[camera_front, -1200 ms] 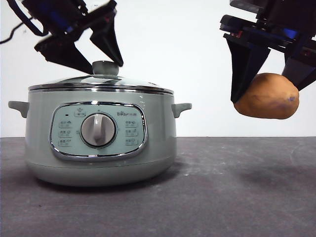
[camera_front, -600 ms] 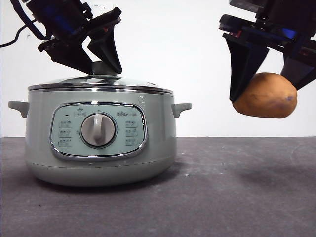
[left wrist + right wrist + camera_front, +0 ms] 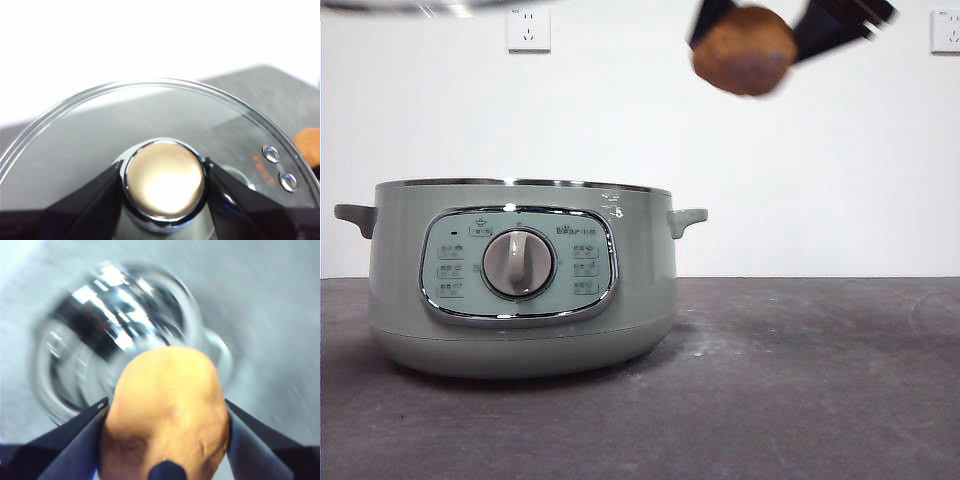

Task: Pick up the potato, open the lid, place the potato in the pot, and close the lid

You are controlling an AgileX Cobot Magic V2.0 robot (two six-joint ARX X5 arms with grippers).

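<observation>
Lid (image 3: pixel 150 145) has come off the pot (image 3: pixel 520 275): half a second ago it sat on the steel rim with the left gripper (image 3: pixel 165 185) at its knob, and now the rim stands bare in the front view, with only a sliver of shiny edge showing at the top left corner. From the left wrist, the jaws are clamped on either side of the knob (image 3: pixel 165 179), the glass dome hanging below them, clear of the pot.

In the same interval the potato (image 3: pixel 744 48) has travelled from low on the right, level with the pot's handle, to high up and nearer the middle. The right gripper (image 3: pixel 165 410) grips it from both sides. Its wrist picture is badly blurred, but the shiny ring beneath the potato is probably the open mouth of the pot, slightly off to one side.

With the opening free and the potato nearly overhead, lowering it in appears to be the step at hand; closing the lid remains.
</observation>
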